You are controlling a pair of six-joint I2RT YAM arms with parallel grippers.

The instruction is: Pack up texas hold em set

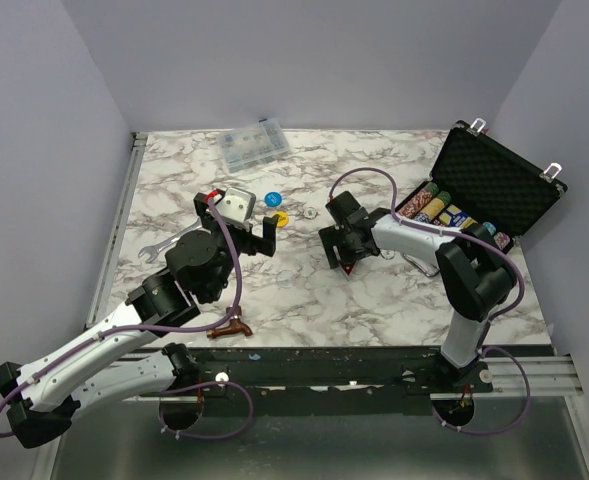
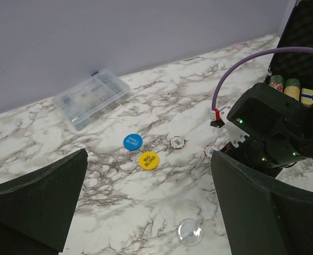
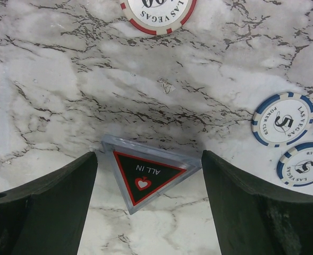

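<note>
Top external view — open black case [image 1: 504, 185] at the right rear of the marble counter [image 1: 304, 300], lid upright, chip rows [image 1: 444, 210] seated in its base.

Right hand [image 3: 148, 159] — low over the counter, jaws set wide, one on each side of a clear triangular "ALL IN" marker [image 3: 145, 178] that lies flat between them. The fingers [image 3: 44, 207] stand just beside its corners; whether they touch it cannot be told. Nothing lifted.

Left hand [image 2: 148, 212] — fully spread, nothing in it, held above the counter.

Loose pieces on the counter:
- blue "SMALL BLIND" disc [image 2: 132, 142], with the yellow "BIG BLIND" disc [image 2: 149, 160] just beside it
- red-and-white chip [image 2: 177, 142] near both discs
- two blue-and-white chips [image 3: 282, 119], right of the marker, close together
- small clear disc [image 2: 189, 232], nearest the left hand

Other items: clear plastic compartment box [image 2: 91, 97] by the back wall; wrench [image 1: 152, 250] at the left; copper faucet [image 1: 232, 327] at the near edge.
</note>
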